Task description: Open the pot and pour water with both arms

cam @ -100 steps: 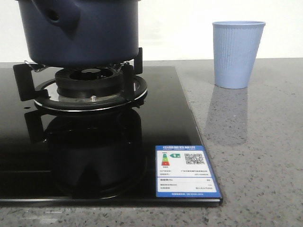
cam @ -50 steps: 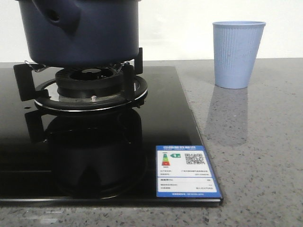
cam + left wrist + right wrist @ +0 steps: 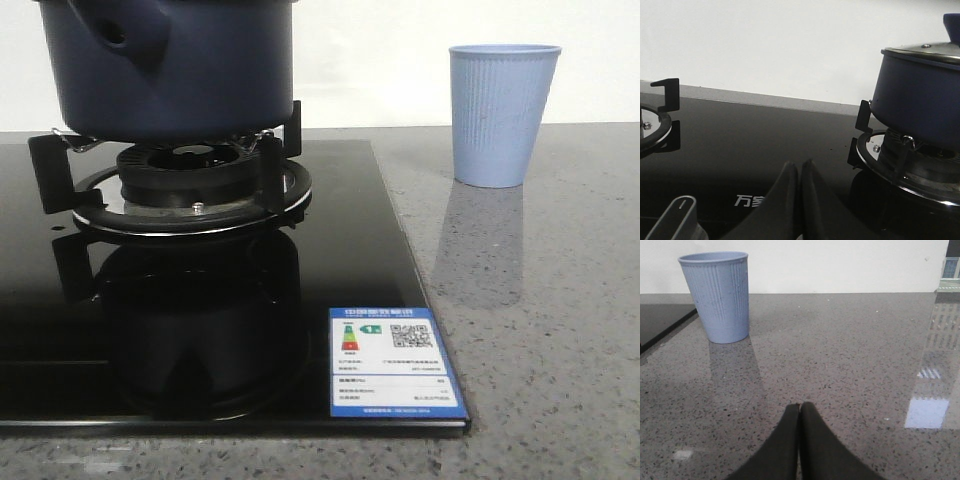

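Observation:
The dark navy-blue pot (image 3: 180,70) stands on the black burner grate (image 3: 190,185) at the back left of the front view, its handle stub with a hole facing me. In the left wrist view the pot (image 3: 920,100) carries a lid with a steel rim (image 3: 922,51). My left gripper (image 3: 799,165) is shut and empty, low over the black glass hob, well short of the pot. My right gripper (image 3: 800,406) is shut and empty over the grey counter, apart from the pale blue ribbed cup (image 3: 717,295). Neither gripper shows in the front view.
The pale blue cup (image 3: 497,112) stands on the speckled grey counter (image 3: 540,300) right of the hob. The glass hob (image 3: 350,250) bears a blue energy label (image 3: 395,362) at its front right corner. A second burner grate (image 3: 662,97) sits beyond my left gripper.

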Action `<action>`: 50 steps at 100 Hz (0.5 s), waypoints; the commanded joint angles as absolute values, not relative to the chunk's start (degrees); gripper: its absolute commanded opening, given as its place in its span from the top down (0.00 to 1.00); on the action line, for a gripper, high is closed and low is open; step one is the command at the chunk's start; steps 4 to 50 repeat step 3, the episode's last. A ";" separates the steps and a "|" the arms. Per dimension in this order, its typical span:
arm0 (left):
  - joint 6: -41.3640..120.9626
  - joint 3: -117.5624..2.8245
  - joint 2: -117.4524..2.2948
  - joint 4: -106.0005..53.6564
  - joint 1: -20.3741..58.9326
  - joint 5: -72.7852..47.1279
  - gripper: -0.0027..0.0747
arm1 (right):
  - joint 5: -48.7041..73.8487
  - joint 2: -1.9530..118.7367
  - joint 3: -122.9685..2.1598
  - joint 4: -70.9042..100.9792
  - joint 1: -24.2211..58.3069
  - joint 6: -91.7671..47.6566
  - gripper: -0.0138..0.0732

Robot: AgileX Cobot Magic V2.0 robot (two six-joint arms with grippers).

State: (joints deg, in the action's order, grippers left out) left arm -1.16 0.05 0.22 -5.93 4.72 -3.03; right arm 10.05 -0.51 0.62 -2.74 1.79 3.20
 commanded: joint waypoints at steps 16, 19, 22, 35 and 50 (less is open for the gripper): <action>-1.13 1.97 1.71 -6.29 4.67 1.44 0.99 | 5.47 -1.63 2.09 -3.30 1.39 2.87 0.91; -1.13 1.97 1.71 -6.29 4.67 1.44 0.99 | 5.47 -1.63 2.09 -3.30 1.39 2.87 0.91; -1.13 1.97 1.71 -6.29 4.67 1.44 0.99 | 5.47 -1.63 2.09 -3.30 1.39 2.87 0.91; -1.13 1.97 1.71 -6.29 4.67 1.44 0.99 | 5.47 -1.63 2.09 -3.30 1.39 2.87 0.91; -1.13 1.97 1.71 -6.29 4.67 1.44 0.99 | 5.47 -1.63 2.09 -3.30 1.39 2.87 0.91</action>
